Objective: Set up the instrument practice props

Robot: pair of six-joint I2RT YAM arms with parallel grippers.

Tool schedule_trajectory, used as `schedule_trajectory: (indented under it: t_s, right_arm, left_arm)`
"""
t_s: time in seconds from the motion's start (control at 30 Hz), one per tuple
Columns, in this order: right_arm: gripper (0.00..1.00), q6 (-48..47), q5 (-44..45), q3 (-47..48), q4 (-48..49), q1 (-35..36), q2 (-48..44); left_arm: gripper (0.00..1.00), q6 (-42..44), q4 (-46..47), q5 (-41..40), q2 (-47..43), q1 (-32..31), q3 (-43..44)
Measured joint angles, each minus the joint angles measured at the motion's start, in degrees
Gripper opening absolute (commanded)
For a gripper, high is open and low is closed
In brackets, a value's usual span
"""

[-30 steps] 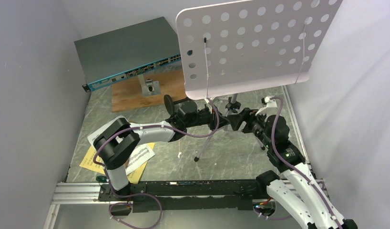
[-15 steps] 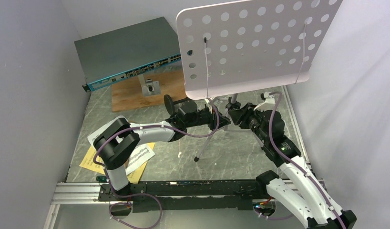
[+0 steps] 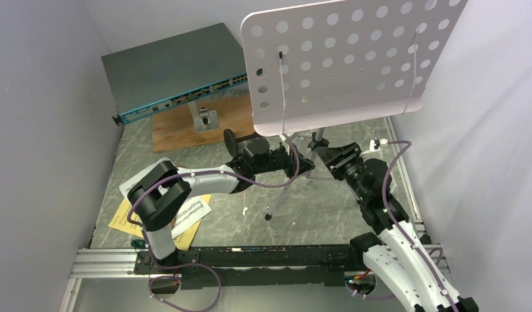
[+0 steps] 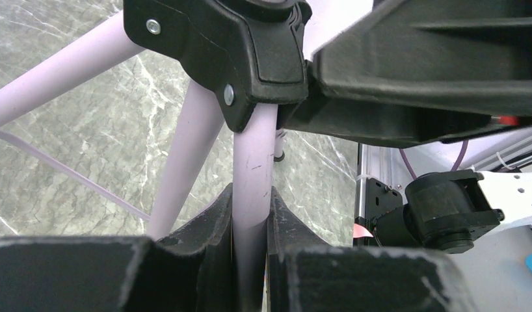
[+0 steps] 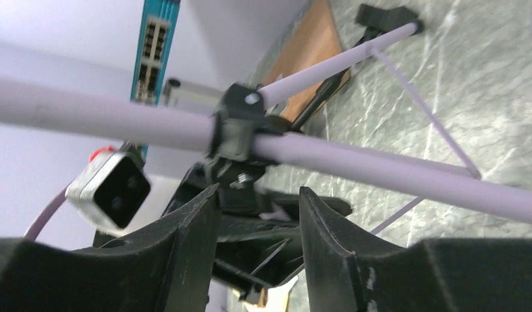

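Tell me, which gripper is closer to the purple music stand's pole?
Left. The left gripper is shut around the pole, touching it. The right gripper is open, with the pole just past its fingertips, not between them.

Top cam high behind arms, looking down; wrist cams close on stand pole (image 4: 253,188), 2 o'clock, facing each other.

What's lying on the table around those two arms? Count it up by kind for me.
Music stand: 1
Network switch: 1
Wooden board with metal block: 1
Pile of music sheets: 1 (sheets too overlapped to count)
Black round-based stand, partly hidden: 1
Total: 5
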Motion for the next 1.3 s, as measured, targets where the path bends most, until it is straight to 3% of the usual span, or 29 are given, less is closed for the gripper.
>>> schedule_trajectory:
  t_s: [0.23, 0.37, 0.53, 0.7, 0.93, 1.17, 1.3]
  right_arm:
    - [0.51, 13.16, -7.76, -8.20, 8.31, -7.91, -2.14]
    - [0.60, 17.44, -12.61, -11.17, 13.51, -10.45, -1.95]
    - [0.75, 15.98, -14.03, -10.62, 11.93, -11.47, -1.40]
    - [0.77, 9.68, -14.67, -6.80, 5.77, -12.35, 0.20]
    - [0.69, 7.34, -19.10, -4.87, 4.94, -14.84, 2.47]
    - [0.33, 8.68, -25.88, -4.46, 8.17, -18.86, 3.50]
    - [0.36, 10.67, -29.35, -6.32, 9.99, -21.90, 3.76]
  left_arm:
    - [0.00, 0.00, 0.07, -0.15, -0.02, 0.02, -0.11]
    - [0.00, 0.00, 0.20, -0.22, -0.02, 0.02, -0.17]
    - [0.00, 0.00, 0.24, -0.20, -0.02, 0.02, -0.17]
    - [0.00, -0.02, 0.26, -0.22, -0.02, 0.02, -0.20]
    - [0.00, 0.00, -0.02, -0.57, -0.22, 0.15, -0.28]
    - [0.00, 0.00, -0.07, -0.57, -0.22, 0.15, -0.26]
    - [0.00, 0.00, -0.17, -0.57, -0.22, 0.15, -0.22]
